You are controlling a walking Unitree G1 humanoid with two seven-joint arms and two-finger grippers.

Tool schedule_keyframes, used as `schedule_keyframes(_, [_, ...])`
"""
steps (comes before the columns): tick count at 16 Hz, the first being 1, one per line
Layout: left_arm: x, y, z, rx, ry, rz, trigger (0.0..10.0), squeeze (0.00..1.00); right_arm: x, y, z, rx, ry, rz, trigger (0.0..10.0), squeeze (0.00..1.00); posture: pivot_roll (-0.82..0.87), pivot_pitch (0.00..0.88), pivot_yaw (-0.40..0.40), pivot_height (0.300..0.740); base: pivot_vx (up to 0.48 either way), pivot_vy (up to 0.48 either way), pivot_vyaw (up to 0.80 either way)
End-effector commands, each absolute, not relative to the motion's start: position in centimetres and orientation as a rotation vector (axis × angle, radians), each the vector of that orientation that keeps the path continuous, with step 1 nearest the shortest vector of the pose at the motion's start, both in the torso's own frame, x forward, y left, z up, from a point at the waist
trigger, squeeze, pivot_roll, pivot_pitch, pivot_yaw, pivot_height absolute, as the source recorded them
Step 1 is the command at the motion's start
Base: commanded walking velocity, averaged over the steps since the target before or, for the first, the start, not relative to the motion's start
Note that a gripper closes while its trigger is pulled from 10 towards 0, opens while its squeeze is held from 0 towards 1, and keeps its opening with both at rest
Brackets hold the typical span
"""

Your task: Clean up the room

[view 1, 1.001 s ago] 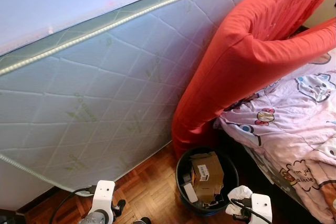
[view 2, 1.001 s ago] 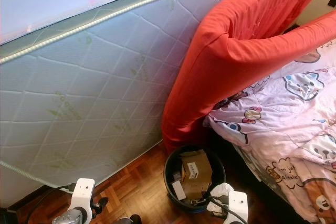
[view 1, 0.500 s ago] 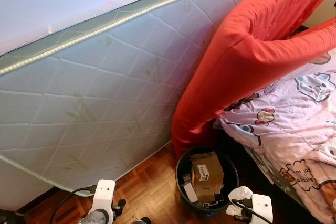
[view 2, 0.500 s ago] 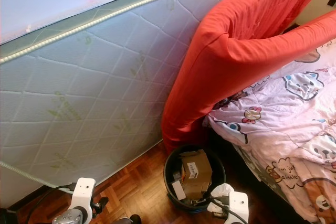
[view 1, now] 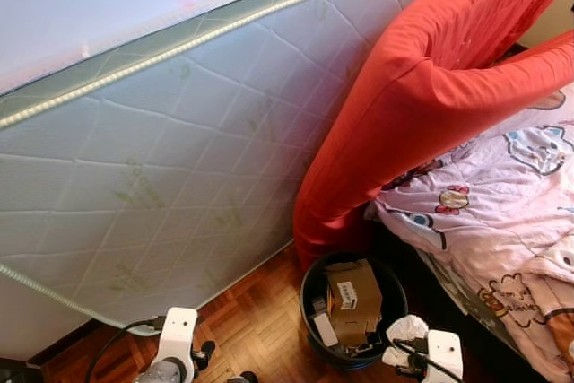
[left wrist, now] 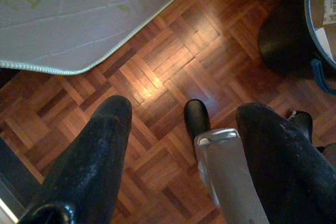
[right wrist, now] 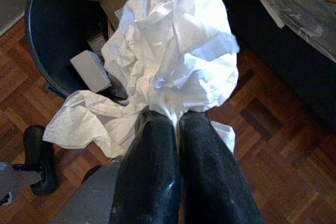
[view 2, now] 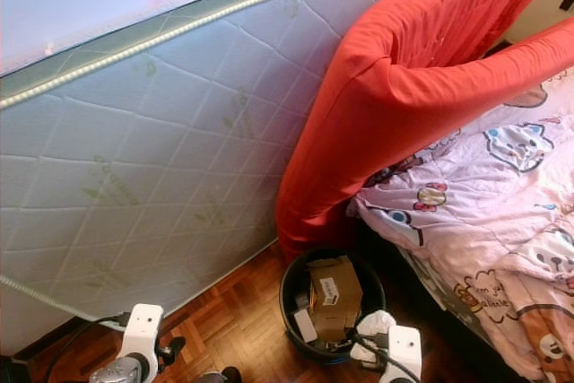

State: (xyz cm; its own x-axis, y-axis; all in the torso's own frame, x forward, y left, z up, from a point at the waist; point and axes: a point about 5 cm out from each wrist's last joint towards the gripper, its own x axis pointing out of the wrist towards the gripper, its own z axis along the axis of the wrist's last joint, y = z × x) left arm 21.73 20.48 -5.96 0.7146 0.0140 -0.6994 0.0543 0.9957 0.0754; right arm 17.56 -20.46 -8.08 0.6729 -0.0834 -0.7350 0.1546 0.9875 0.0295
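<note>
Change: right claw (right wrist: 176, 121) and tissue (view 1: 408, 331) shifted slightly toward the bin (view 1: 316, 286) since a second ago; bedding pattern in the same place in the eye views, so the camera did not visibly move.
Right claw: fingers (right wrist: 152, 166) pressed together on the crumpled white tissue, pinched at its lower edge; held just beside the bin's rim, on the bed side, above the floor (view 1: 256, 329).
Tissue: bunched up beyond the fingertips, one loose flap hanging down to the side; partly over the bin's edge in the right wrist view.
Left claw: (left wrist: 181, 124) wide, holding nothing, hanging over bare parquet near the mattress corner.
Foot: black robot foot (left wrist: 197, 119) on the floor between the left fingers in the wrist view.
Bin: round, black, standing on the parquet between mattress and bed; holds a cardboard box (view 1: 352, 295) with a white label and a small white block (right wrist: 90, 71) against its wall.
Mattress: (view 1: 179, 159) white, quilted, green piping, leaning on its edge across the left of the scene.
Cushion: (view 1: 430, 96) large, red, folded over, slumped between mattress and bed, its lower end just behind the bin.
Bed: (view 1: 502, 204) pink cartoon-print quilt, rumpled, to the right.
</note>
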Motion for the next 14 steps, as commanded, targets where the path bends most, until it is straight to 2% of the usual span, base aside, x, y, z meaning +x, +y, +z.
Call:
schedule_keyframes(1, [20.72, 20.78, -6.55, 0.092, 0.813, -0.018, 10.0, 0.0, 17.09, -20.35, -8.32, 0.106, 0.834, -0.143, 10.0, 0.0, 0.08, 0.162, 0.008, 0.74, 0.0, 0.0, 0.0])
schedule_keyframes(5, [20.66, 20.79, -6.58, 0.092, 0.815, -0.018, 10.0, 0.0, 17.02, -20.31, -8.36, 0.105, 0.836, -0.139, 10.0, 0.0, 0.08, 0.163, 0.01, 0.74, 0.0, 0.0, 0.0])
schedule_keyframes(14, [20.51, 21.04, -6.62, 0.097, 0.82, -0.016, 10.0, 0.0, 16.72, -20.09, -8.56, 0.112, 0.855, -0.131, 10.0, 0.0, 0.08, 0.168, 0.015, 0.74, 0.242, 0.0, 0.0])
